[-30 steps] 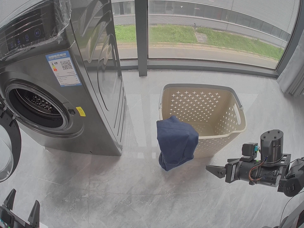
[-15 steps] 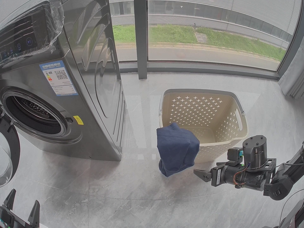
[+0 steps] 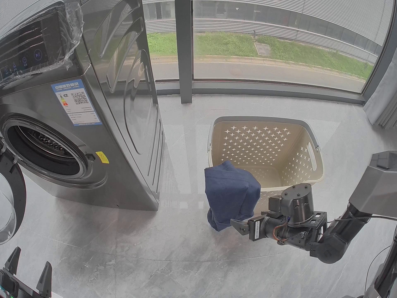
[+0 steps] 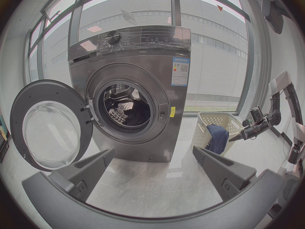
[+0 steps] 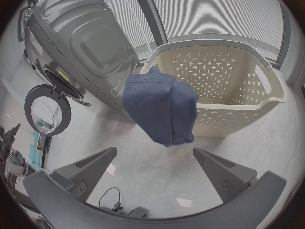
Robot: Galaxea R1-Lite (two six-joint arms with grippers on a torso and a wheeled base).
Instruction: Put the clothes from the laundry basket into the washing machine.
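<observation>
The right gripper (image 3: 239,225), spread and empty, pointed at the cloth (image 3: 229,195) just ahead, which hung vertically over the basket (image 3: 264,119) rim.

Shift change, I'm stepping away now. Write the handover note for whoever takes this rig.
Left gripper: open, holding nothing, low near the open door of the washing machine.
Right gripper: open, holding nothing, at the hanging end of the blue garment.
Garment: draped over the rim of the laundry basket at the corner nearest the machine, mostly hanging outside.
Done: door open; garment not yet gripped.
Left: grasp the garment and carry it into the drum.
</observation>
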